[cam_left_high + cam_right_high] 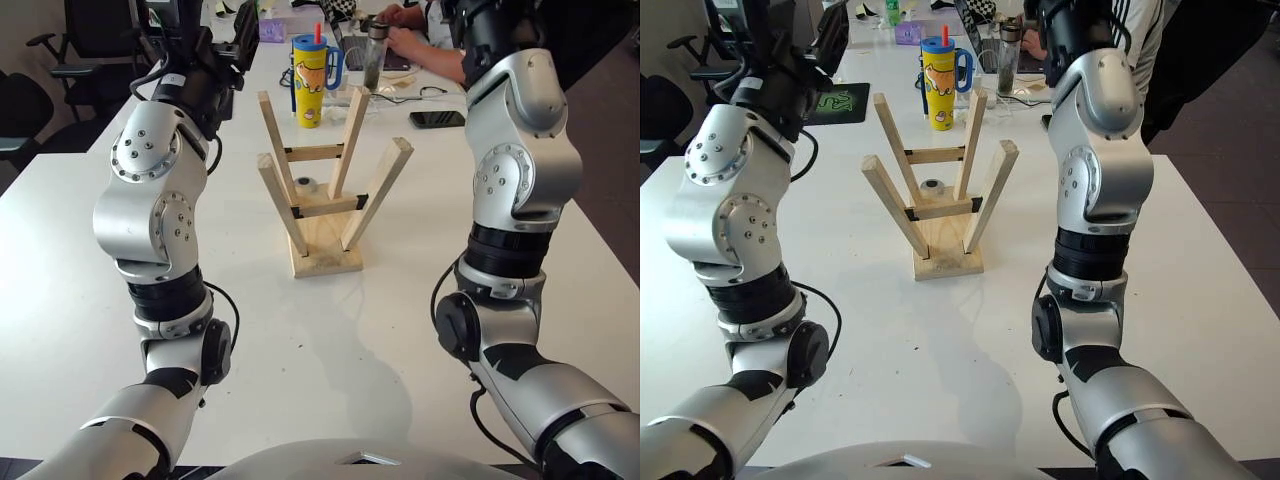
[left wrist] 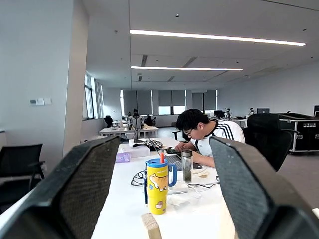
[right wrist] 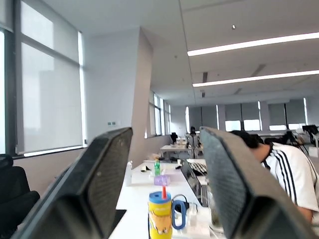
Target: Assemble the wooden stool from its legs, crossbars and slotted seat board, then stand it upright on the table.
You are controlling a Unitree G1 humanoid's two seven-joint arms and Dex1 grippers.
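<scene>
Nearest to us is a bare stretch of the white table (image 1: 330, 340), with our two arms bent upward on either side of it. Between them, toward the middle of the table, the stool (image 1: 325, 200) stands upside down. Its seat board (image 1: 325, 262) lies flat on the tabletop and its four legs (image 1: 283, 205) point up, splaying outward. Two crossbars join the legs, one nearer (image 1: 330, 207) and one farther (image 1: 315, 153), with dark fittings at their ends. Neither arm touches the stool.

Just behind the stool, seen between its legs, a small round grey object (image 1: 931, 185) sits on the table. Farther back stands a yellow cup (image 1: 312, 80) with a blue lid and handle and a red straw. To its right a dark phone (image 1: 437, 119) lies flat, and beyond that stands a clear bottle (image 1: 375, 55). On the left side a black mat (image 1: 840, 103) lies near the table edge.

Our forearms rise well above the stool and aim toward the far end of the room. The left gripper (image 2: 164, 141) has its two dark fingers (image 2: 79, 194) spread wide with nothing between them, and the cup shows through the gap. The right gripper (image 3: 166, 130) is likewise spread wide, its fingers (image 3: 99, 184) holding nothing.
</scene>
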